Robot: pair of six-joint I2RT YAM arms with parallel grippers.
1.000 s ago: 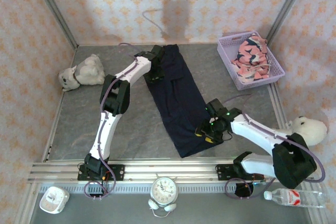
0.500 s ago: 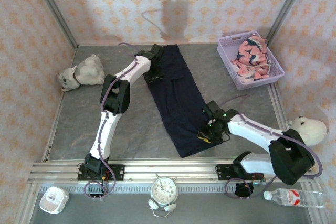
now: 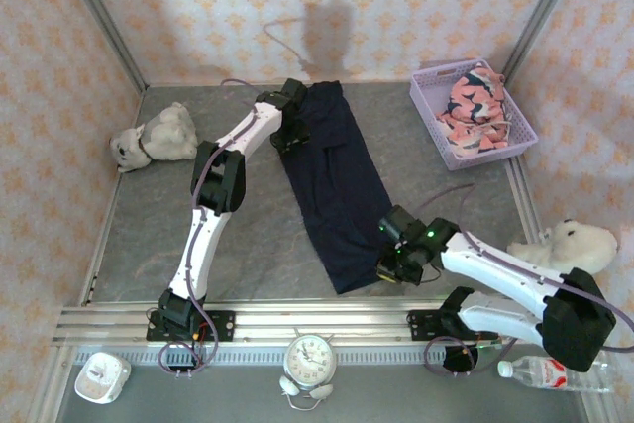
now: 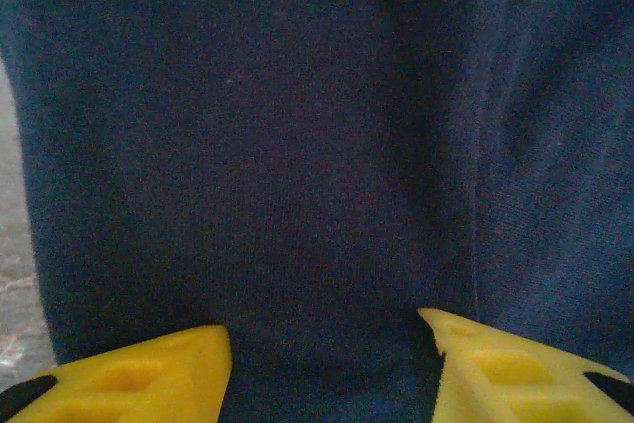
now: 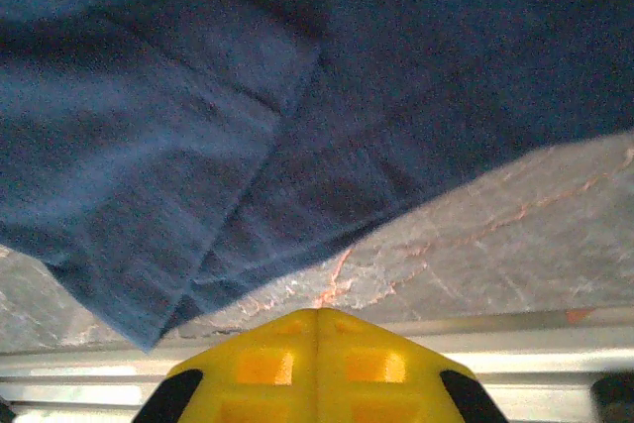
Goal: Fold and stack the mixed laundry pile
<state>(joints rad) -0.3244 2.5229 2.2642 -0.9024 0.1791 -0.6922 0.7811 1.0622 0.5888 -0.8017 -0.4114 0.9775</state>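
Observation:
The large navy garment (image 3: 337, 185) lies flat as a long strip from the back of the table toward the front rail. My left gripper (image 3: 289, 131) rests at its far left edge; in the left wrist view (image 4: 327, 336) the yellow fingers (image 4: 149, 373) stand apart over navy cloth (image 4: 297, 126), gripping nothing. My right gripper (image 3: 389, 266) sits by the garment's near right edge. Its fingertips (image 5: 319, 316) are pressed together above bare table, with the navy hem (image 5: 248, 96) just ahead and no cloth between them. The salmon-pink printed garment (image 3: 474, 106) lies bunched in the lavender basket (image 3: 485, 157).
A grey-white plush toy (image 3: 158, 138) lies at the left of the table, and a white plush toy (image 3: 570, 243) lies at the right edge beside my right arm. The metal rail (image 3: 297, 322) runs along the front. Beyond it lie an alarm clock (image 3: 310, 356) and a water bottle (image 3: 555, 371).
My right gripper has closed and slid a little nearer the front rail along the navy garment's right edge. The right arm has moved with it. The left gripper barely moved.

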